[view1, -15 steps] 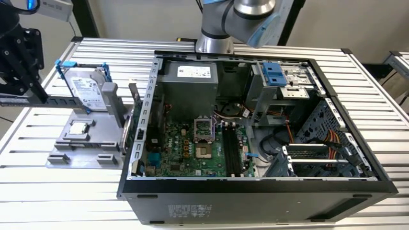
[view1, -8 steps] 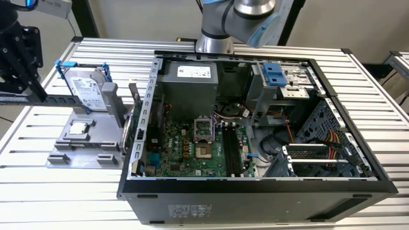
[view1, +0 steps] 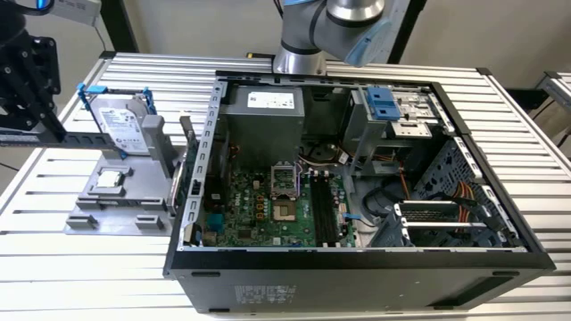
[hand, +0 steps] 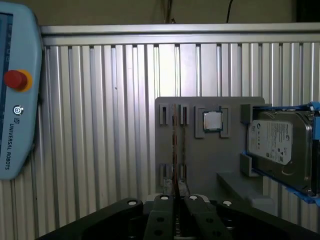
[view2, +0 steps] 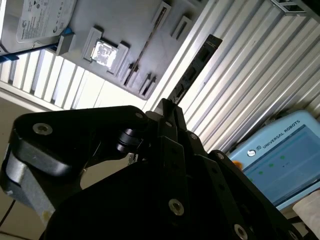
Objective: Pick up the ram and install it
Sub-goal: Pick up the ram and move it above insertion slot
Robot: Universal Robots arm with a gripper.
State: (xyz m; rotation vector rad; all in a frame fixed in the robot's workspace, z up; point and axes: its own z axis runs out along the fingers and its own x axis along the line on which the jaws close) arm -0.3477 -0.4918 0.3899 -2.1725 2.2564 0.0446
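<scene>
The gripper [view2: 167, 112] had its jaws clamped narrow around the middle of the ram [view2: 195, 65]. The ram hung above the tabletop [view1: 160, 73], at the edge on the exterior view's left, beside the grey holder [hand: 210, 165]. Judged light, stiff, thin and fragile: grip the flat faces, avoiding the contacts.

Bright, even light (foreground dark, soft)

- The surface [view1: 170, 70]: ribbed bare metal slats with a dull satin sheen.
- The holder tray [view1: 107, 207]: smooth matt grey plastic.
- The hard drive [view1: 120, 127]: bright metal shell, paper label, blue plastic rails.
- The processor chip [view1: 109, 178]: polished metal lid that glints.
- The ram [view2: 192, 70]: dark matt board.
- The fingers [hand: 161, 220]: matt black, with bright screw heads.
- The computer case [view1: 357, 287]: dark painted outside, bare grey sheet metal inside.
- The pendant [hand: 15, 115]: smooth pale-blue plastic.
</scene>
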